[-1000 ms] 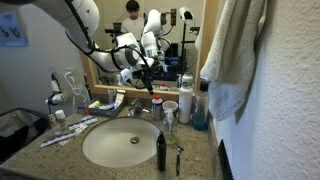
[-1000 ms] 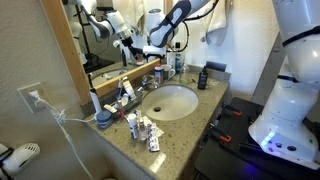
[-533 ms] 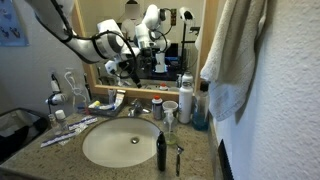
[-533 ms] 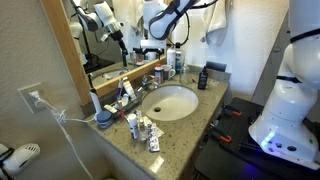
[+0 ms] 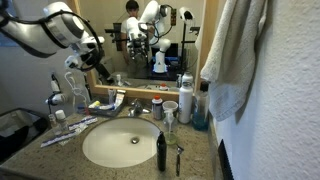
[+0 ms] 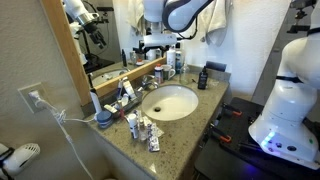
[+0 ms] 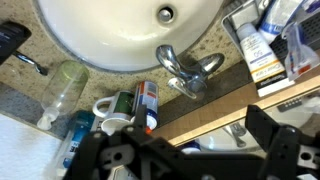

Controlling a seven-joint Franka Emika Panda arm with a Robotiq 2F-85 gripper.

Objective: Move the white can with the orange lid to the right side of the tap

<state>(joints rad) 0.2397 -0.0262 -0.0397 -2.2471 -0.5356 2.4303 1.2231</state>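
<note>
Fingers (image 7: 280, 150) apart, empty; white can (image 7: 147, 106) between tap (image 7: 190, 72) and cup (image 7: 103, 106).

Bathroom vanity, in a home or a hotel room.
An oval white basin (image 5: 100, 150) with a chrome tap (image 7: 190, 72) sits in a speckled stone counter (image 6: 195, 120) crowded with toiletries (image 6: 143, 128). A wood-framed mirror (image 5: 150, 35) fills the upper middle of the frame, a towel (image 5: 235, 50) hangs at upper right, and a wall outlet (image 6: 35, 98) is at left.

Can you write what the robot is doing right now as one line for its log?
gripper: open, empty | white can with orange lid: beside tap, not touched by gripper | grasp: none
</note>
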